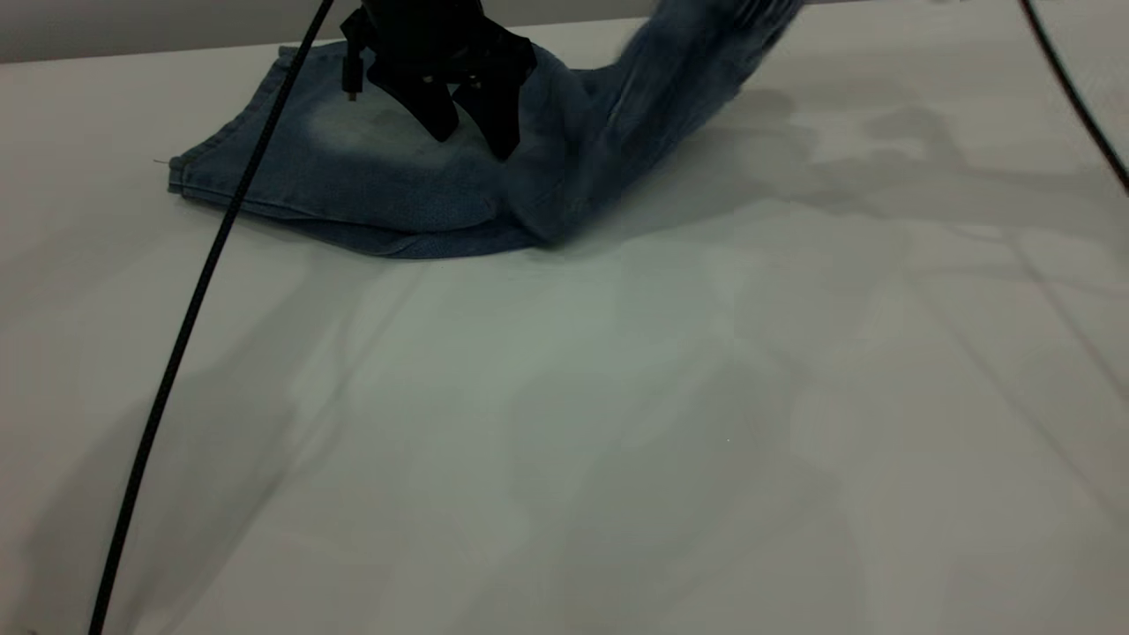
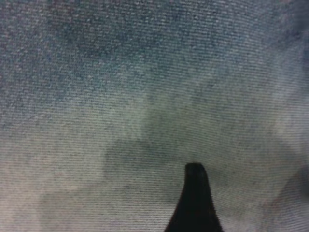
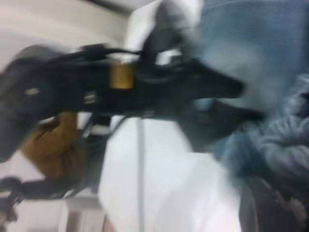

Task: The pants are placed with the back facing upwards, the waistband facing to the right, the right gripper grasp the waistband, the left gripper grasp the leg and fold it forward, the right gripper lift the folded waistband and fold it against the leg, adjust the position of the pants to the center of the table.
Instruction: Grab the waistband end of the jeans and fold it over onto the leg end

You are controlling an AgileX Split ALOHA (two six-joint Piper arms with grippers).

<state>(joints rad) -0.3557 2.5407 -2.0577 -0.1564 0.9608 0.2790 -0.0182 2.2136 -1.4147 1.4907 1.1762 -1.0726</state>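
White tabletop (image 1: 617,423) fills nearly the whole exterior view, bare and wide, with soft shadows across it and a pale wall strip along the far edge. Toward the far left of it lie the pants (image 1: 370,190), blue denim with a faded pale patch, already doubled over on themselves so that a stitched hem faces the view's left and a rounded fold edge faces the camera. Their right-hand part does not lie flat: it rises off the surface as a blurred band of denim, climbing up and to the right until it leaves the frame at the top.

Over the flat part of the pants stands the left gripper (image 1: 472,132), black, its two pointed fingers (image 1: 438,119) spread apart and aimed down, the tips at or just above the pale patch; whether they touch the cloth cannot be told. Its wrist view shows denim weave across the whole picture with one dark fingertip (image 2: 194,193) close against it.

A thick black cable (image 1: 190,317) runs from the near left corner up across the hem end of the pants.

Of the right gripper, the exterior view shows nothing; its wrist view shows bunched denim close by and the left gripper farther off, and the right one is pinching the raised cloth.
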